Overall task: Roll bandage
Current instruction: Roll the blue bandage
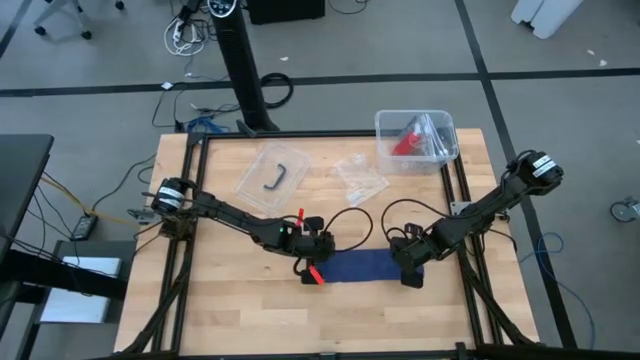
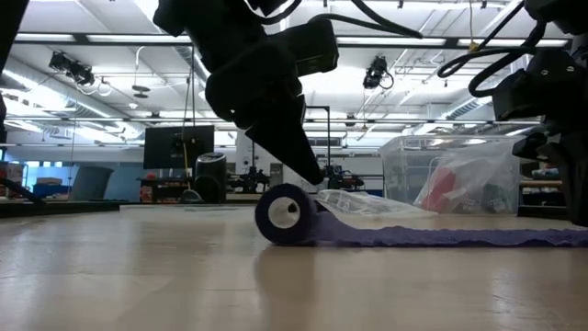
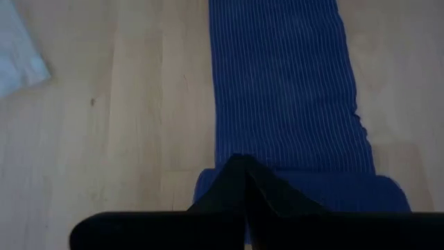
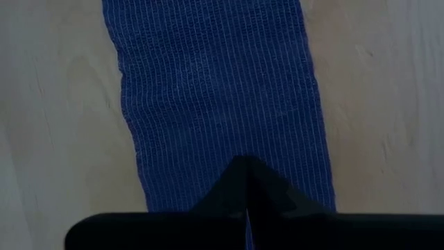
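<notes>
The navy-blue bandage (image 1: 360, 266) lies flat on the table between my two grippers. Its left end is wound into a small roll (image 2: 285, 213) that rests on the table, the flat strip (image 2: 441, 236) running from it toward the right. My left gripper (image 3: 244, 182) is shut, its fingertips on the roll (image 3: 305, 191). My right gripper (image 4: 244, 182) is shut, its fingertips on the strip's right end (image 4: 215, 97). My left gripper presses its shut fingertips (image 2: 308, 170) on the top of the roll (image 3: 208, 186), slanting down from the table's left. The roll rests on the table. My right gripper presses its shut fingertips down on the flat strip near its right end (image 4: 208, 187), which lies on the table.
A clear bin (image 1: 415, 138) with a red item and bags stands at the far right. A clear lid with a dark handle (image 1: 272, 175) and a clear plastic bag (image 1: 360, 178) lie at the far middle. Bare wood lies along the near edge.
</notes>
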You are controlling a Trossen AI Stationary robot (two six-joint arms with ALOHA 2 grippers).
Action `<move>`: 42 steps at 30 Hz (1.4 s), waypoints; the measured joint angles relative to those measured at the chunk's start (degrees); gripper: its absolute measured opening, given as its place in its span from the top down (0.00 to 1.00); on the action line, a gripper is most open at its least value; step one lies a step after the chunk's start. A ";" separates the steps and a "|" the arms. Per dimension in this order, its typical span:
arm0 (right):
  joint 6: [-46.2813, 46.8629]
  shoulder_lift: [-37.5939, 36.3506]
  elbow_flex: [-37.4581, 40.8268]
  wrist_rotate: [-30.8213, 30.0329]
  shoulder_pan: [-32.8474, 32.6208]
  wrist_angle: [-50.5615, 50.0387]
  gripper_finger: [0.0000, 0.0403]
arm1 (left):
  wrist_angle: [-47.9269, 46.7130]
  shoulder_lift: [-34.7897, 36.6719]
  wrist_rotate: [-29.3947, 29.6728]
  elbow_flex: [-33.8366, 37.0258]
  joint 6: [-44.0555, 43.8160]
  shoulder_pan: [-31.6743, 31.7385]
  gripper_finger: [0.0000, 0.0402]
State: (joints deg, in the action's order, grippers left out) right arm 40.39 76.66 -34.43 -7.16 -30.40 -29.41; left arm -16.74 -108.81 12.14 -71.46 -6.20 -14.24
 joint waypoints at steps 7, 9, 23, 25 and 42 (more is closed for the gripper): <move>2.09 -5.53 -0.01 0.28 -3.09 -1.33 1.00 | -5.21 0.06 0.91 0.00 -1.67 -0.12 1.00; 3.34 -6.05 -0.01 0.29 -4.16 -1.33 1.00 | -7.03 0.13 1.12 -0.01 -2.86 -0.29 1.00; 11.95 0.49 1.66 1.95 -6.96 -2.29 1.00 | -15.13 4.41 9.22 0.02 -6.30 -3.19 1.00; 12.46 0.29 1.73 2.08 -7.02 -2.36 1.00 | -15.23 4.85 9.57 0.02 -6.38 -3.22 1.00; 19.34 0.20 1.83 4.18 -10.46 -2.95 1.00 | -8.42 4.94 3.75 4.65 -9.52 -3.45 1.00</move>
State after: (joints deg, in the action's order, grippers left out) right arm 59.73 76.86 -32.60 -2.98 -40.86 -32.36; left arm -25.16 -103.88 15.89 -66.81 -15.71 -17.69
